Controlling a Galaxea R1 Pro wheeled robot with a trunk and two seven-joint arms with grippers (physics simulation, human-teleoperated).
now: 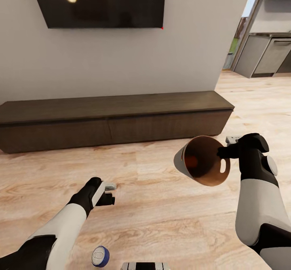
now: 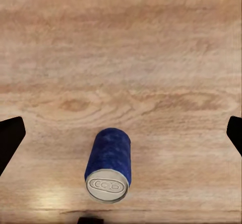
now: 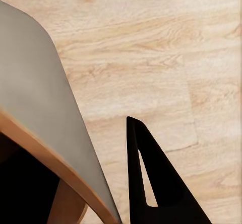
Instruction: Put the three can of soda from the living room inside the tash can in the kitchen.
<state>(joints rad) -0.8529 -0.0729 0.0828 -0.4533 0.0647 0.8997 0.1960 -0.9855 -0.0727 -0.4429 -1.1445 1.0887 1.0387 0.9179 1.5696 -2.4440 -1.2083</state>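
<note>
Standing in the living room, the robot faced a long dark bench (image 1: 113,120) under a black wall TV (image 1: 99,1), with the kitchen (image 1: 264,47) glimpsed through the opening at far right.

The right gripper (image 1: 223,152) held the tash can (image 1: 202,160) off the wooden floor (image 1: 161,205), its jaws pinching the rim beside a cut-out handle hole. In the right wrist view the grey wall of the bin (image 3: 45,123) ran between the jaws, one black finger (image 3: 151,183) lying on its outer side. The bin was tilted, the open mouth turned up toward the robot and slightly right, the narrow base pointing down to the left. An orange patch deep inside might have been a can, though that could not be made out for certain.

A dark blue can of soda (image 1: 100,256) stood on the floor close to the robot's base. The left wrist view showed this can (image 2: 109,163) standing upright, seen at a slant from above, the silvery top toward the camera. The left gripper (image 1: 110,193) hovered above the floor with jaws spread wide, empty, the can standing between the two fingertips in that view.

Judged from this, the task looked only partly done: the blue can was not yet picked up, the third can's place was unknown, and the bin was not in the kitchen.
</note>
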